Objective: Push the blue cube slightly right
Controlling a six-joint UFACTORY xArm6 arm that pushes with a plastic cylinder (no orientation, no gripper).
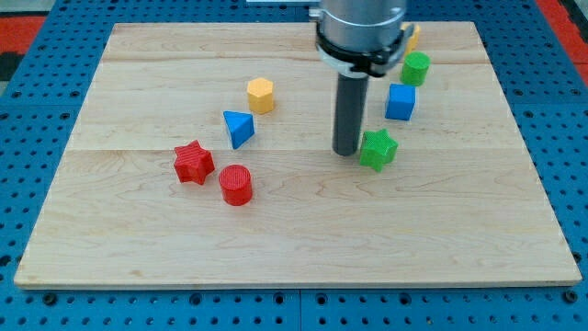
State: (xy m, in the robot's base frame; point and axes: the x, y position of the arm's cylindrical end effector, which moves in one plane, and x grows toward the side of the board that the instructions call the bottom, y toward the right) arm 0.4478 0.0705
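Observation:
The blue cube (401,101) sits on the wooden board toward the view's upper right. My tip (346,151) is at the lower end of the dark rod, below and left of the blue cube, clearly apart from it. The tip stands just left of a green star (378,149), close to it or touching; I cannot tell which. A green cylinder (416,68) stands just above the blue cube.
A yellow block (412,37) shows partly behind the arm at the view's top. A yellow hexagon (261,95), a blue triangle (238,128), a red star (194,163) and a red cylinder (236,185) lie left of the rod. The wooden board (294,239) rests on blue pegboard.

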